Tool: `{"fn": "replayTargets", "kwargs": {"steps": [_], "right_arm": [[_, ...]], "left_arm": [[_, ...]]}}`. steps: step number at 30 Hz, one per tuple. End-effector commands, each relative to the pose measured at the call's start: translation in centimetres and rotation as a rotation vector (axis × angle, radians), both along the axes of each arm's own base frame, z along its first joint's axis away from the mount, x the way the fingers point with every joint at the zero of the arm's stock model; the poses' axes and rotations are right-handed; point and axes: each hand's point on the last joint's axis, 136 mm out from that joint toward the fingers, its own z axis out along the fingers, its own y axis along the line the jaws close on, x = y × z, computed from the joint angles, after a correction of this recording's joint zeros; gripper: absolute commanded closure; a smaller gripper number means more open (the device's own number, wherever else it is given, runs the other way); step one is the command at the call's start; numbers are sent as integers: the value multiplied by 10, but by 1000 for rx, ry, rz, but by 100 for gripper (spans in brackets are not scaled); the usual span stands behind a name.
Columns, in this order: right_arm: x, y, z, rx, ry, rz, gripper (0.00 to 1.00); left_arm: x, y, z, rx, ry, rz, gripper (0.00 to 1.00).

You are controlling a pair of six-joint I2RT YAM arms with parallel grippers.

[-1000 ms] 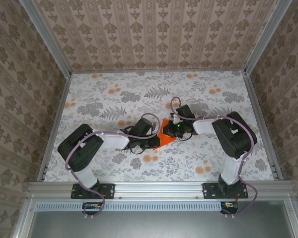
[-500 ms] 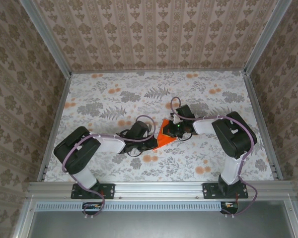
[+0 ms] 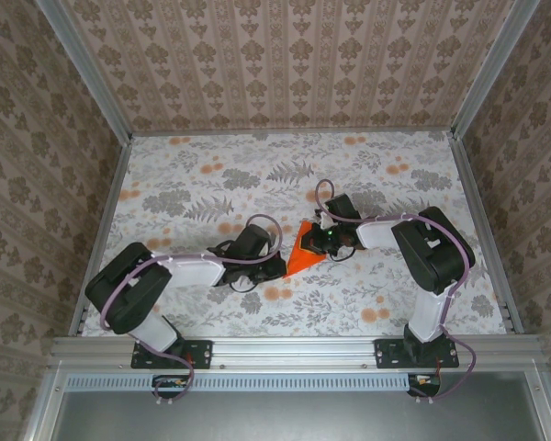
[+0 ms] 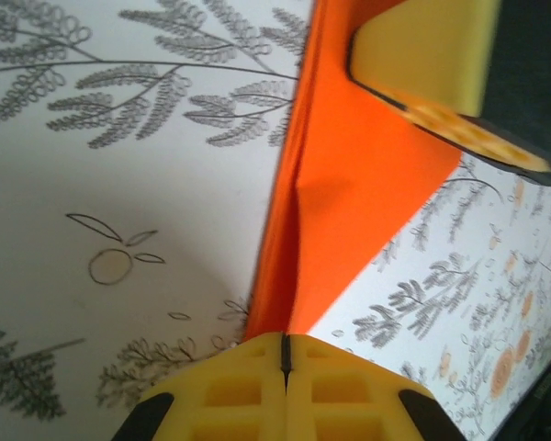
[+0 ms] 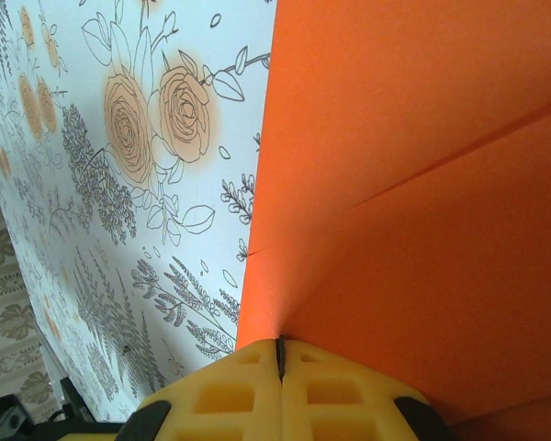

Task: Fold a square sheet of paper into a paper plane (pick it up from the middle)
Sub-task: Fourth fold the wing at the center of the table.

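- Starting closest, a metal rail [image 3: 294,347] runs behind both hands, and the arms are bolted to it.
- The left gripper [image 4: 285,356] reaches forward and toward the middle. Its two yellow fingers [image 4: 230,395] are pressed tight together, with no gap.
- The square sheet of paper [image 4: 349,184] is bright orange and folded into a triangle. It lies on the table [image 4: 119,184], right in front of the left gripper's tips.
- One pointy corner of the paper touches those tips. A fold line runs from the tips out along the paper. I cannot tell if the corner is caught between the fingers or just pushed down by them.
- The right gripper [image 5: 278,356] comes in from the other side, facing the left gripper, so the paper sits between the two hands.
- Its fingers are squeezed together too. They sit on top of the paper, close to its edge.
- Seen from the left gripper, one of those yellow fingers [image 4: 422,55] rests on the far end of the paper.
- Ahead of the right gripper's tips, just off the paper's edge, orange flowers [image 5: 156,115] are printed on the table.
- Farthest from both hands stands a patterned wall [image 3: 285,64].
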Motion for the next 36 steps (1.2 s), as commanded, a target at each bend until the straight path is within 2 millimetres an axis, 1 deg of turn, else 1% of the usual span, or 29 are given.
{"fn": "replayTargets", "kwargs": {"steps": [1, 4, 8, 11, 16, 26, 36], "right_arm": [[-42, -52, -77, -293, 201, -60, 100], [-42, -52, -78, -292, 204, -60, 100], [-43, -52, -79, -291, 209, -58, 100], [-42, -51, -79, -291, 208, -58, 100], [-43, -53, -80, -299, 217, -59, 100], [-45, -56, -83, -323, 226, -58, 100], [-46, -57, -83, -326, 229, -59, 100]], "left_arm": [[2, -7, 18, -16, -36, -28, 92], [3, -11, 17, -29, -28, -24, 90], [2, -22, 12, -61, 11, -39, 90], [0, -25, 7, -62, 35, -44, 90], [-2, -21, -3, -28, 68, -38, 90], [2, 3, -16, 31, 74, 16, 90], [0, 13, -25, 62, 94, 33, 91]]}}
